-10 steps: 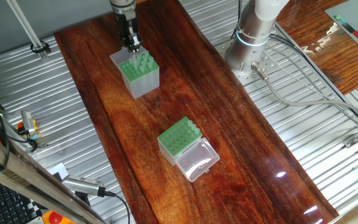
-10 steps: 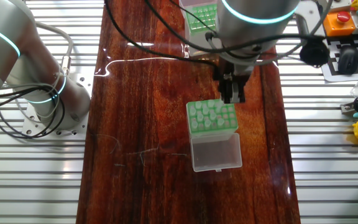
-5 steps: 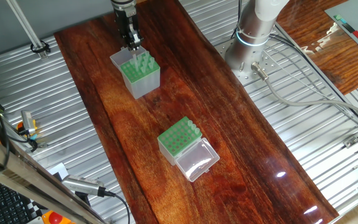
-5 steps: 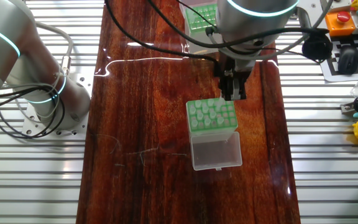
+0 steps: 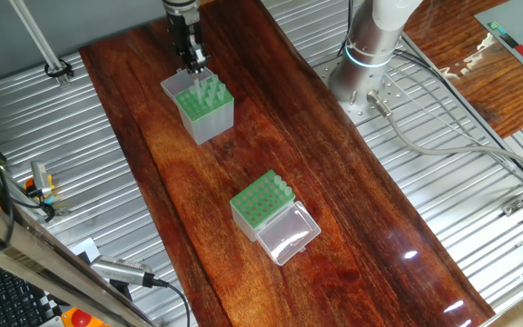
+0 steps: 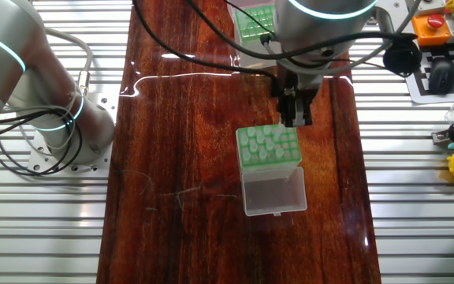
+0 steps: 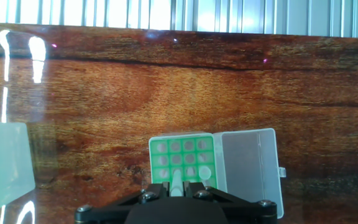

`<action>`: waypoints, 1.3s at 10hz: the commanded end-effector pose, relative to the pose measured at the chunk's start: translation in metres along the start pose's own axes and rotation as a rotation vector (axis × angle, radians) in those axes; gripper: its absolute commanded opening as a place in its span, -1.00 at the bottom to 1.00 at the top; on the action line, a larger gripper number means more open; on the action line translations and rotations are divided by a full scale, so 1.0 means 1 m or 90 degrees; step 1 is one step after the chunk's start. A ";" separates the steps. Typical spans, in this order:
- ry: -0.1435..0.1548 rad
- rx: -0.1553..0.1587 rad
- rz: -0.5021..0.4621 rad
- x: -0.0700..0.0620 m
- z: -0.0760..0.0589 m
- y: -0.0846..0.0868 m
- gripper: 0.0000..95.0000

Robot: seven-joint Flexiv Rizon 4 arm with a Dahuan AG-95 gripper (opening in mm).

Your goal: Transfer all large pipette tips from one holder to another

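Note:
My gripper [image 5: 193, 65] [image 6: 295, 120] hangs just over the far corner of the taller grey-sided holder [image 5: 214, 125] [image 6: 247, 162]. In the hand view its fingers [image 7: 176, 185] are shut on one pale large pipette tip [image 7: 176, 179], which points down at that holder's green plate [image 7: 163, 149]. The holder's clear lid [image 7: 247, 165] lies open beside it. Several tips [image 5: 209, 89] stand in its holes. The shorter green-topped box [image 5: 243, 221] [image 7: 5, 168], with a clear lid [image 5: 291, 232], sits farther along the table. In the other fixed view the arm partly hides this box [image 6: 252, 24].
A second robot arm's base [image 5: 361, 64] [image 6: 53, 118] stands beside the wooden table, with cables trailing over the metal slats. An orange button box [image 6: 432, 28] and a keyboard lie off the table's edge.
The gripper has risen a little above the taller holder since one second ago, still shut on the tip. It has hardly moved in the last half second.

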State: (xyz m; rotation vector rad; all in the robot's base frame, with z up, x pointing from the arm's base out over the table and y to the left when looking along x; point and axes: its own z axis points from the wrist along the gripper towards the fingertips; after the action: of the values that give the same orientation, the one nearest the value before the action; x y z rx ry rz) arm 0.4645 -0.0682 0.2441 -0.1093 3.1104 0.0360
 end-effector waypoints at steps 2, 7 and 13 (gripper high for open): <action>-0.006 0.000 -0.005 0.000 0.000 0.000 -1.00; -0.003 0.000 -0.004 0.006 -0.032 0.009 -1.00; -0.002 -0.005 -0.011 0.009 -0.066 0.014 -1.00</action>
State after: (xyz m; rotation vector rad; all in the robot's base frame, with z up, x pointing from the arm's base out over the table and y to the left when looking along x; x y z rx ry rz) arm 0.4521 -0.0563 0.3102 -0.1325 3.1039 0.0438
